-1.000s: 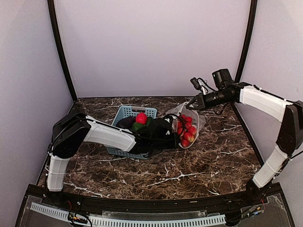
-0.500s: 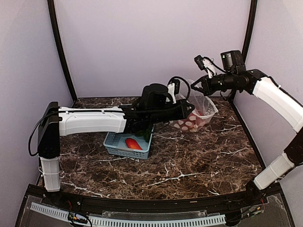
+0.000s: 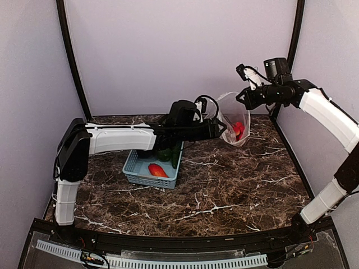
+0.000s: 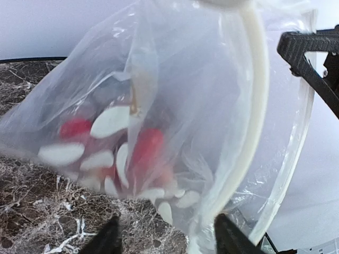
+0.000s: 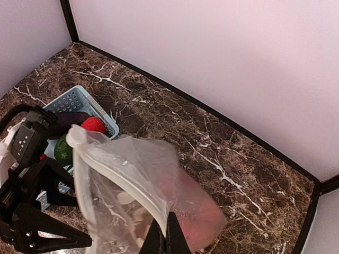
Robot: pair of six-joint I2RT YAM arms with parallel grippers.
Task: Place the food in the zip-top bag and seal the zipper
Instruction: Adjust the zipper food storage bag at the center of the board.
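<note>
We see the zip-top bag (image 3: pixel 238 119) hanging in the air above the far right part of the marble table (image 3: pixel 235 185). It is held from above by the right pincer (image 3: pixel 241 96). In the right wrist view this pincer's tips are pressed together on the bag's mouth edge, right at the whitish zipper (image 5: pixel 132 185), and the pouch spreads out ahead of them. Red food (image 3: pixel 239 130) sits low in the bag, blurred behind the dotted plastic.

The left pincer (image 3: pixel 223 130) reaches in from the left and sits at the bag's left side, level with its lower half. In its own wrist view we find its two fingertips (image 4: pixel 108 241) standing well apart at the bottom of the picture, so it is open and grips nothing. The bag fills the view just ahead of them, and the zipper strip runs down toward the gap between the tips. We cannot tell whether the plastic touches either finger.

To the left of the bag, under the left arm, the light-blue basket (image 3: pixel 133 168) stands on the table. It holds an orange-red piece (image 3: pixel 158 170) and a green piece (image 3: pixel 165 152).
</note>
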